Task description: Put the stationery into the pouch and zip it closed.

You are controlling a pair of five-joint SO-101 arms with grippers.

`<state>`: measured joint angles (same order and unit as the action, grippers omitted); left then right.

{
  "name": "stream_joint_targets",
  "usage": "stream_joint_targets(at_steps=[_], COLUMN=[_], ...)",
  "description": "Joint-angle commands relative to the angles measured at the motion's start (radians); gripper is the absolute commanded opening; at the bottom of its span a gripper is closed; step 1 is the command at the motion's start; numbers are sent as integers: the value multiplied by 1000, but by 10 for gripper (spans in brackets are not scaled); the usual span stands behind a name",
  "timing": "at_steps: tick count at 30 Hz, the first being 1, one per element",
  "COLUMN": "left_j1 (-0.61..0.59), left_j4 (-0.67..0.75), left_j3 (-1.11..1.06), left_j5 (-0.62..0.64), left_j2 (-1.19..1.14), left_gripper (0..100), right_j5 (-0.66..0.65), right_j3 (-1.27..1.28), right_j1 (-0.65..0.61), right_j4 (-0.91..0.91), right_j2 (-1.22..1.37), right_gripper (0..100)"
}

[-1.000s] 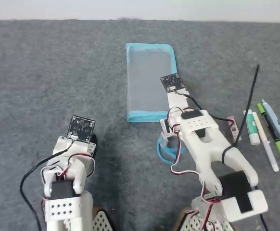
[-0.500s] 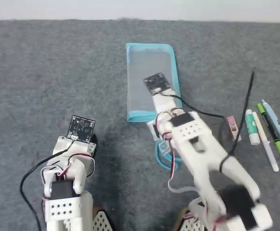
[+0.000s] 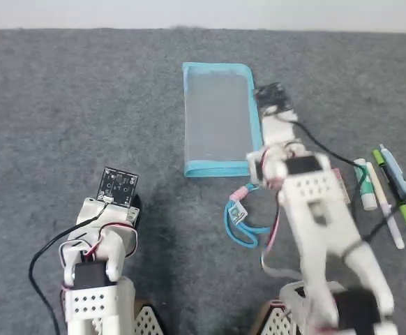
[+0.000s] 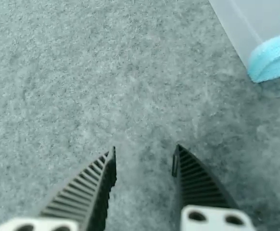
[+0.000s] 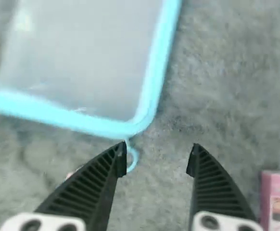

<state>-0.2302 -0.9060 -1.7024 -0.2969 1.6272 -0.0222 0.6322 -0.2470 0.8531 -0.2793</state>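
Pink eraser (image 5: 275, 195), print illegible, near blue-edged pouch (image 5: 82, 57)

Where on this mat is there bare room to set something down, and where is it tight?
Widest bare patch: the grey mat left of the pouch, ahead of the left tool. A smaller one lies right of the pouch, beyond the pens. Crowded: the pouch's near right corner, with the right tool, blue strap and pink item.

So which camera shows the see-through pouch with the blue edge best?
The high view: almost the whole clear pouch with blue trim lies flat on the grey mat. The right wrist view shows one end up close; the left wrist view catches a corner.
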Motion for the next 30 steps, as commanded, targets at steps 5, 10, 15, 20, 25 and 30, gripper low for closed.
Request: stream_joint_targets(at_steps=[5,10,15,20,25,30], left_j1=[3,3,3,3,3,3], left_j4=[5,5,5,5,5,5], left_j3=[10,10,10,10,10,10], left_j5=[14,14,14,14,14,14], left_j2=[15,15,15,15,15,15], left_gripper=[178,178,178,178,178,178], right_j5=[374,446,450,450,508,476], right_j3=[-376,-562,-694,-723,-723,-738], right_j1=[10,8,7,-30,-93,-93], right_j4=[85,120,119,150,191,262], right_j2=[403,582,693,711,716,679], right_gripper=[212,212,209,209,210,209])
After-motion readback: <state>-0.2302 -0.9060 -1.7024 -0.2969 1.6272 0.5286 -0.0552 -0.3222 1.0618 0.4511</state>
